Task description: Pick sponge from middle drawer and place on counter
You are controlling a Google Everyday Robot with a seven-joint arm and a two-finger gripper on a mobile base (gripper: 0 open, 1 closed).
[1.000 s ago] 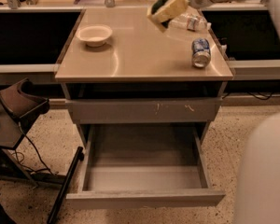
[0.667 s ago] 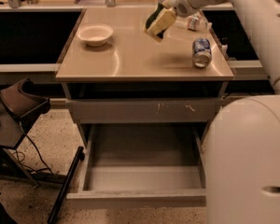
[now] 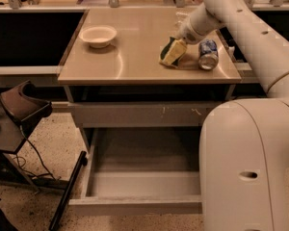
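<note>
The white two-finger gripper (image 3: 182, 38) is clamped on the top edge of the green-and-yellow wavy-edged sponge (image 3: 172, 53). The sponge stands tilted on the glossy tan counter (image 3: 130, 57), toward its front edge. The grey metal middle drawer (image 3: 144, 186) hangs open without it. Judged remaining: release and withdraw.

On the counter (image 3: 135, 61), the bowl (image 3: 98, 35) sits back left. The sponge (image 3: 172, 52) is right of centre, seemingly touching the top, with the can (image 3: 208, 54) just right of it. The gripper (image 3: 180, 40) is at the sponge's upper back edge. Below, the drawer (image 3: 135, 204) stands pulled out under the upper drawer front (image 3: 139, 114).
</note>
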